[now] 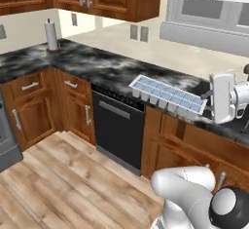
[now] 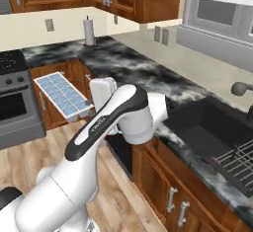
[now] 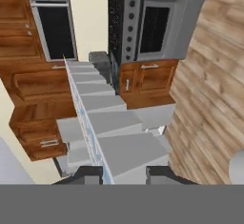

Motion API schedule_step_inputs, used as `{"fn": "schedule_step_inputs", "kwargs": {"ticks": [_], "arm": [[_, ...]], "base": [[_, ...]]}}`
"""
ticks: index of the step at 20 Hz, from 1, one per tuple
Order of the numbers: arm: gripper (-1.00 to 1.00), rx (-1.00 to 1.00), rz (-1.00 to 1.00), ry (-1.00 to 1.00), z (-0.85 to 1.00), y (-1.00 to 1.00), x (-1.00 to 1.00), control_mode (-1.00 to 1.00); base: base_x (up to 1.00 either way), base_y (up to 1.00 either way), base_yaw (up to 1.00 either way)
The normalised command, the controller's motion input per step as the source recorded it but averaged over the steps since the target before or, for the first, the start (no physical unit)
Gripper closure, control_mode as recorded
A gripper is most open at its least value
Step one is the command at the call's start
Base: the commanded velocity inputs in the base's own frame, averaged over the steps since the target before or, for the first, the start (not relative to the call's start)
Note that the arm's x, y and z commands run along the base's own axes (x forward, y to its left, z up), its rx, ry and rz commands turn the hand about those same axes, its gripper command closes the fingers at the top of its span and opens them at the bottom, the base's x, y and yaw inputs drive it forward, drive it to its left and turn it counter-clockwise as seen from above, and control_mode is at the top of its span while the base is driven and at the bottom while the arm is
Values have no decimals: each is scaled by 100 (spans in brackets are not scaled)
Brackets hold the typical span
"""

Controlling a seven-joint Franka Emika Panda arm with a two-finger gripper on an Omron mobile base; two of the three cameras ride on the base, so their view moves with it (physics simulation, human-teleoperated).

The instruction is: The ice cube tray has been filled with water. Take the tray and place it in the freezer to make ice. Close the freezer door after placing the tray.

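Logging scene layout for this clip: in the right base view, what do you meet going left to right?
Stove → ice cube tray → gripper → sink → faucet.

- Only lettering found: a short dark printed mark on the white forearm link of the robot arm, right base view. Too small and blurred to read; no letters can be made out.
- Grey stove front with dark oven window and a row of round knobs, hand view: knobs carry no legible marks.
- Built-in grey microwave with round dial, hand view: the dial face is too small to tell any figures.
- No other text, brand, number or sign is legible.
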Motion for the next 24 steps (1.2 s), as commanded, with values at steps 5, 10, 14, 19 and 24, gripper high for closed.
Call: {"fn": "schedule_step_inputs", "kwargs": {"ticks": [5,10,14,19,24], "arm": [[100,0,0,0,0,0,0,100],[100,0,0,0,0,0,0,100],[100,0,0,0,0,0,0,100],[100,0,0,0,0,0,0,100],[100,0,0,0,0,0,0,100]], "base": [[29,28,61],[33,29,58],[44,26,55],[45,25,54],[42,21,52]]}}
